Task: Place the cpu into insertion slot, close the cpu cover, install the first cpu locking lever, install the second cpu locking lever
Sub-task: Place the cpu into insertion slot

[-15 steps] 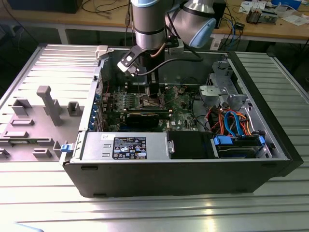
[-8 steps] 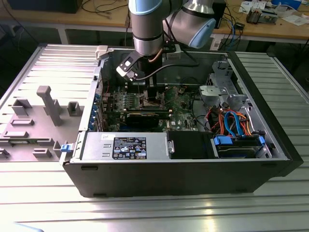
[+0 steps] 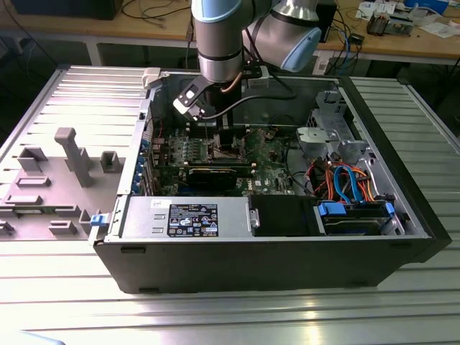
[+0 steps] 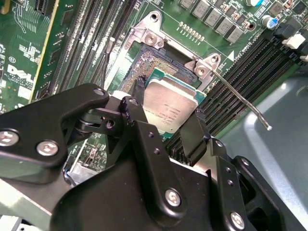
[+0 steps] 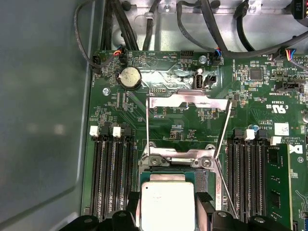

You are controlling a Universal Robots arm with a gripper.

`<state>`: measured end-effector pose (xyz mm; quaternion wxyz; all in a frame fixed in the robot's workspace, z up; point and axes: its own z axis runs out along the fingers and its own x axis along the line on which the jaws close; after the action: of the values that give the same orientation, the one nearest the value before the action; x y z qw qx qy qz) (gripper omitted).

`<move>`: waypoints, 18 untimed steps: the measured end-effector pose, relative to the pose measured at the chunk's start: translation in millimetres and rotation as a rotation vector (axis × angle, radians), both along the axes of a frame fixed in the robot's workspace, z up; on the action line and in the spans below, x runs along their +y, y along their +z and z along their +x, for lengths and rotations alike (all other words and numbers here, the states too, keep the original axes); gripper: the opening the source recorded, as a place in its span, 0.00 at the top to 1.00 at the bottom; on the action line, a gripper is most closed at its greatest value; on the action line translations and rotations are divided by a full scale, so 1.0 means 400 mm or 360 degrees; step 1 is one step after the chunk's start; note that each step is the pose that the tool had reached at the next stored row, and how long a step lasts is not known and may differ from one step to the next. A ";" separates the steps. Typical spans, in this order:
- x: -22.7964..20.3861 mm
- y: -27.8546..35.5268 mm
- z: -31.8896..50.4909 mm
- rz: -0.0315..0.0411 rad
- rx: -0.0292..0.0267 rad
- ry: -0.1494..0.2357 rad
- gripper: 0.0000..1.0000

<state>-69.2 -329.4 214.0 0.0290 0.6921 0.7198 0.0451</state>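
Gripper [image 4: 168,108] clamped on opposite edges of the cpu [image 4: 175,96], which sits just over the insertion slot [image 4: 149,67] below the gripper. Chip judged light, rigid and fragile underneath; an edge hold suits it.

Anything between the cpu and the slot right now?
Nothing visible. The gripper holds the cpu over the slot, whose bare pins show past its edge. The cover stands swung open beyond the slot, and a lever angles off to one side.
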 end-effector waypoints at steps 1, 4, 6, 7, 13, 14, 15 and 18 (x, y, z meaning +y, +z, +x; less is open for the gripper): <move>0.000 0.000 0.000 0.0000 -0.00001 0.0000 0.46; 0.000 -0.002 0.000 -0.0001 -0.00003 0.0000 0.46; -0.001 -0.004 0.000 -0.0002 -0.00001 0.0000 0.46; -0.004 -0.006 0.000 -0.0003 0.00000 0.0000 0.46; -0.016 -0.017 0.000 -0.0007 0.00069 -0.0005 0.46; -0.016 -0.018 0.000 -0.0008 0.00077 -0.0009 0.46; -0.017 -0.021 0.000 -0.0009 0.00081 -0.0023 0.46; -0.022 -0.030 0.000 -0.0009 0.00116 -0.0036 0.46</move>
<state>-69.2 -338.2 202.0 0.0289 0.7002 0.7122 0.0401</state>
